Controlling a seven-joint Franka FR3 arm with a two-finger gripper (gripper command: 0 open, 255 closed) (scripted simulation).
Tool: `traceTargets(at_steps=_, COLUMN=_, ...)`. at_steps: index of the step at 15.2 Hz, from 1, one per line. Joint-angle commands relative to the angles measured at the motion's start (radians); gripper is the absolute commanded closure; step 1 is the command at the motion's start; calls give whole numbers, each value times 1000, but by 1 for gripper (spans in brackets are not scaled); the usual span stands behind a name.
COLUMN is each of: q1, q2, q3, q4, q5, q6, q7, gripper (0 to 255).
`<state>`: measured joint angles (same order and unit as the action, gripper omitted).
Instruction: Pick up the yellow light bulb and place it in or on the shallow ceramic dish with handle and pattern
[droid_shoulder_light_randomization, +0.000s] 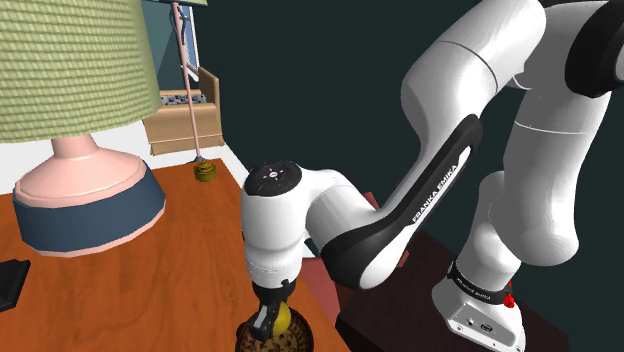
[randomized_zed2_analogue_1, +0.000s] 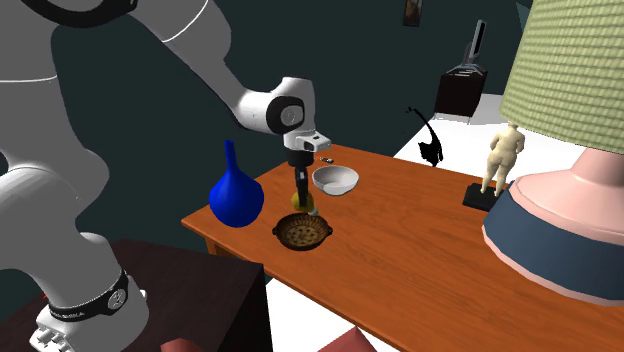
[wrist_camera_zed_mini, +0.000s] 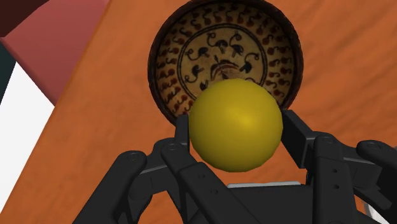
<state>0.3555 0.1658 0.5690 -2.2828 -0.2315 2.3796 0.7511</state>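
Note:
My black gripper (wrist_camera_zed_mini: 236, 130) is shut on the yellow light bulb (wrist_camera_zed_mini: 236, 125), whose round glass end points up. Just past the bulb lies the shallow patterned dish (wrist_camera_zed_mini: 191, 57), brown-rimmed with dark scrollwork on tan. From the second exterior view the gripper (randomized_zed2_analogue_1: 302, 196) hangs upright with the bulb (randomized_zed2_analogue_1: 305, 206) just above the far rim of the dish (randomized_zed2_analogue_1: 302, 233), near the table's front edge. In the shoulder view the gripper (droid_shoulder_light_randomization: 270, 318) and bulb (droid_shoulder_light_randomization: 282, 318) sit right over the dish (droid_shoulder_light_randomization: 290, 341) at the bottom edge.
A blue vase (randomized_zed2_analogue_1: 236, 197) stands close to the dish, a white bowl (randomized_zed2_analogue_1: 335, 180) just behind the gripper. A large lamp (randomized_zed2_analogue_1: 560, 230), a small figurine (randomized_zed2_analogue_1: 498, 160) and a black cat shape (randomized_zed2_analogue_1: 431, 148) occupy the wooden table (randomized_zed2_analogue_1: 400, 260) farther off.

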Motion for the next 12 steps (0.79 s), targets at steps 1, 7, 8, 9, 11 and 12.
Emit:
traceTargets(at_steps=1, q1=4, q2=19, q3=-6, q4=-8, q5=-20, q6=22, q7=15, gripper=255)
traceTargets(at_steps=7, q1=19, q2=75, q3=-27, q4=-13, q5=-76, q6=72, q7=57, gripper=255)
traceTargets(at_steps=8, q1=19, q2=75, q3=-27, q4=-13, q5=-76, q6=72, q7=57, gripper=255)
traceTargets(at_steps=9, q1=19, q2=75, q3=-27, q4=-13, q5=-76, q6=72, q7=57, gripper=255)
traceTargets(at_steps=11, q1=19, q2=75, q3=-27, q4=-13, q5=-76, q6=72, q7=57, gripper=255)
traceTargets(at_steps=12, q1=19, q2=75, q3=-27, q4=-13, q5=-76, q6=72, q7=57, gripper=255)
